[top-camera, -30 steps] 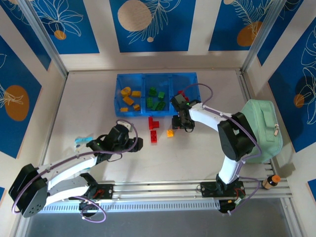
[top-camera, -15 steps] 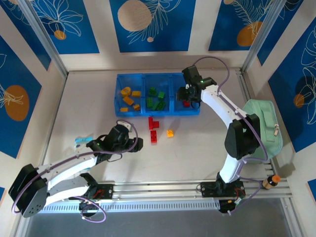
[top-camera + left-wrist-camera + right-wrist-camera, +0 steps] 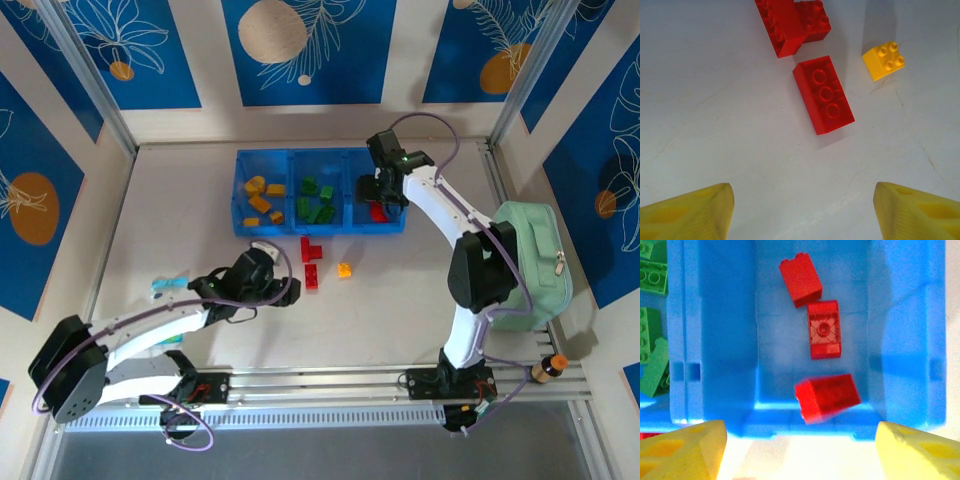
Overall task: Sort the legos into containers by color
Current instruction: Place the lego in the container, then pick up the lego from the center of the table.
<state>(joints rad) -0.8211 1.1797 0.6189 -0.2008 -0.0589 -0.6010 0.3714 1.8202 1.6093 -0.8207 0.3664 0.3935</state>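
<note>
Three red legos [image 3: 824, 330] are contained in the right compartment of the containers [image 3: 715, 340], green legos [image 3: 651, 275] in the next one left; the right gripper [image 3: 800, 436] is spread wide.

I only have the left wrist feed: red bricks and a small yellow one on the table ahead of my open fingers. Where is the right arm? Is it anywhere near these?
Observer: No. The right gripper hangs over the rightmost compartment of the blue tray, away from your loose bricks.
Operator: Is it carrying anything?
Observer: No, its jaws are open and empty. Three red bricks lie in the compartment beneath it.
Operator: Which compartment takes my yellow one?
Observer: The leftmost compartment holds the orange-yellow bricks. The green bricks are in the middle one.
</note>
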